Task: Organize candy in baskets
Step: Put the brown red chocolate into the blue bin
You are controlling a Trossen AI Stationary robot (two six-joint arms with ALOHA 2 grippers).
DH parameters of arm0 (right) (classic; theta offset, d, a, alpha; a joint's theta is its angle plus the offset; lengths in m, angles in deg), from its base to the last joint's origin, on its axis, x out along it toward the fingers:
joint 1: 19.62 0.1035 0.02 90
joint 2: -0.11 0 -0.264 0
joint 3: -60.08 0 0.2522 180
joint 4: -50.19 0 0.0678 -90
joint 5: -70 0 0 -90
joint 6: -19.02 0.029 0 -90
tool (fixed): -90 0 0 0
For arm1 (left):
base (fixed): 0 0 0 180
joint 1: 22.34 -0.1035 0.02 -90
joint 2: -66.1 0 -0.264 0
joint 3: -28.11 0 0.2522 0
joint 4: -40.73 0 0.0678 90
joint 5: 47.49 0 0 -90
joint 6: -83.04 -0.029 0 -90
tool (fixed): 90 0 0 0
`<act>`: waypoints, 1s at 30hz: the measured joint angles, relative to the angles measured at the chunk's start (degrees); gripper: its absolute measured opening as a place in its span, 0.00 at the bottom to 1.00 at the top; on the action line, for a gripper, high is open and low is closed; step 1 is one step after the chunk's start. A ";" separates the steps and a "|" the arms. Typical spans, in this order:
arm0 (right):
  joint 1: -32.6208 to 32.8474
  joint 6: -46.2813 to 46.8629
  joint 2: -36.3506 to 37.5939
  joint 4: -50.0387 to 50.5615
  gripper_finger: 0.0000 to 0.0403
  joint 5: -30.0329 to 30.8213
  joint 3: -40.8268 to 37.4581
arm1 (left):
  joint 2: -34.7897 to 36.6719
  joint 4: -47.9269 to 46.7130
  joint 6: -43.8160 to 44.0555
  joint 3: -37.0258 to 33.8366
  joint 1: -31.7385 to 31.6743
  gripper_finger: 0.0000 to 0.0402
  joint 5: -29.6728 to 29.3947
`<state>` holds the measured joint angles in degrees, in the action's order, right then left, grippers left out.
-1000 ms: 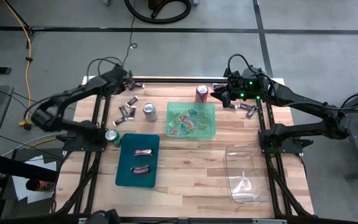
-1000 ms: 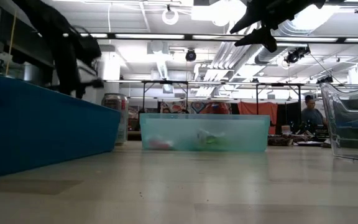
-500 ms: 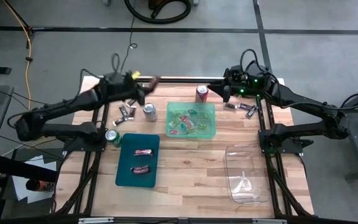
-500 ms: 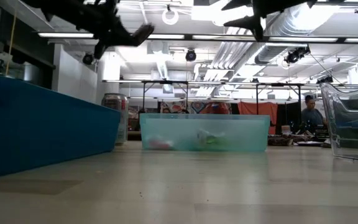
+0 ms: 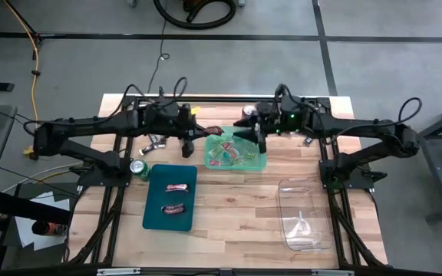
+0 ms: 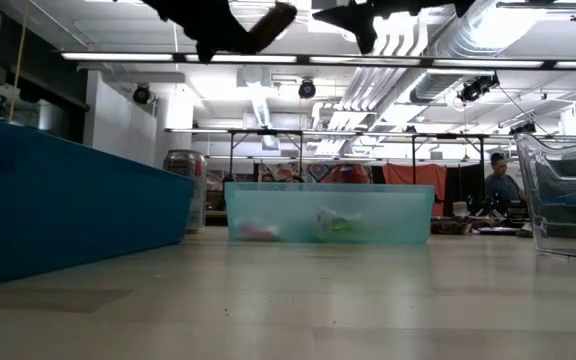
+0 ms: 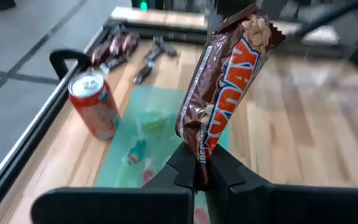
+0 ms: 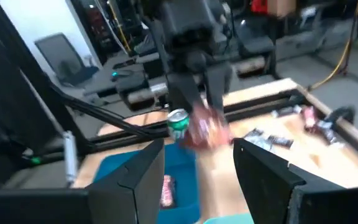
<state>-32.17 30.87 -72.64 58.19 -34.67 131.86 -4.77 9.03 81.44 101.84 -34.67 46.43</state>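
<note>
My left gripper (image 5: 200, 132) is shut on a brown and orange candy bar (image 7: 229, 81) and hovers at the left edge of the light green basket (image 5: 236, 148), which holds several bright candies. My right gripper (image 8: 197, 168) is open and empty; in the high view it (image 5: 242, 135) hangs over that basket's far edge, facing the left gripper. The dark teal basket (image 5: 170, 197) holds two red candies. The clear basket (image 5: 305, 215) sits at the near right. More candies lie loose in a left group (image 5: 155, 141) and a right group (image 5: 308, 139). My left gripper pinches the candy bar by its near end (image 7: 197, 148) between the two fingers. The fingers reach in roughly level from the table's left, and the bar runs on past them in line with them. It is lifted clear, its free end (image 5: 215, 132) pointing toward the green basket.
A red soda can (image 7: 95, 106) stands beyond the green basket's far edge. A green can (image 5: 137, 167) stands left of the teal basket. Bare wood lies between the teal and clear baskets (image 5: 236, 215). People and desks show in the room behind.
My left gripper has risen from the far-left candy group with the bar in its fingers and swung right and nearer, to the green basket's left edge. My right gripper has moved left from the far-right candy group to the green basket's far edge.
</note>
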 joint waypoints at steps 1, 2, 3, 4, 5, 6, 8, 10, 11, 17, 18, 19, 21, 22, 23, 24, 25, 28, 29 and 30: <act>0.82 -1.64 -0.22 0.35 0.46 1.56 0.55 | -0.91 -0.86 -0.56 0.66 0.00 0.00 -0.20; 1.51 -3.40 -0.50 1.01 0.46 3.40 1.11 | -1.73 -1.03 -0.84 1.18 0.00 0.00 -0.35; 2.23 -4.98 -0.81 1.81 0.46 5.28 1.59 | -2.40 -0.78 -1.02 1.63 0.00 0.00 -0.38; 2.83 -6.41 -1.12 3.17 0.46 7.06 1.96 | -2.93 -0.69 -1.03 1.99 0.00 0.00 -0.47; 3.38 -7.82 -1.36 4.31 0.46 8.75 2.24 | -3.49 -0.22 -1.05 2.33 0.00 0.00 -1.07; 3.89 -9.03 -1.62 5.21 0.46 10.05 2.55 | -3.91 0.16 -1.05 2.57 0.02 0.00 -1.67; 4.74 -10.65 -1.94 6.39 0.46 11.65 3.12 | -4.56 -0.13 -1.24 2.53 0.02 0.00 -2.74; 5.42 -11.41 -1.97 6.98 0.46 13.12 3.15 | -5.08 -0.02 -1.23 2.53 0.02 0.00 -2.97; 5.71 -11.82 -2.16 6.85 0.46 14.07 3.15 | -5.21 0.01 -1.21 2.53 0.02 0.00 -2.97; 6.24 -12.34 -2.34 6.84 0.46 17.53 3.08 | -5.29 0.16 -1.21 2.53 0.04 0.00 -2.97; 6.24 -12.34 -2.34 6.86 0.46 17.55 3.08 | -5.29 0.18 -1.21 2.53 0.04 0.00 -3.03; 6.24 -12.34 -2.34 6.86 0.46 17.57 3.08 | -5.29 0.29 -1.21 2.53 0.04 0.00 -3.06; 6.22 -12.34 -2.34 6.86 0.46 17.57 3.08 | -5.29 0.34 -1.24 2.53 0.05 0.00 -3.10; 6.22 -12.34 -2.34 6.88 0.46 17.57 3.08 | -5.29 0.34 -1.45 2.53 0.04 0.00 -3.10; 6.22 -12.34 -2.34 6.87 0.46 17.57 3.08 | -5.29 0.31 -1.50 2.53 0.04 0.00 -3.10; 6.21 -12.34 -2.34 6.86 0.46 17.57 3.08 | -5.29 0.29 -1.53 2.53 0.04 0.00 -3.12; 6.17 -12.34 -2.34 6.86 0.46 17.57 3.08 | -5.29 0.23 -1.55 2.53 0.05 0.00 -3.12; 6.17 -12.34 -2.26 6.86 0.46 18.29 3.08 | -4.70 -1.64 -1.62 2.53 0.09 0.00 -2.94; 6.17 -12.34 -2.18 6.93 0.46 19.20 3.08 | -3.92 -3.37 -1.64 2.53 0.09 0.00 -2.82; 6.17 -12.34 -2.08 6.95 0.46 20.19 3.08 | -3.04 -5.54 -1.62 2.55 0.21 0.00 -2.80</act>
<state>-26.00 18.53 -74.72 65.14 -14.48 134.95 -7.82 3.48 79.82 104.39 -34.46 43.64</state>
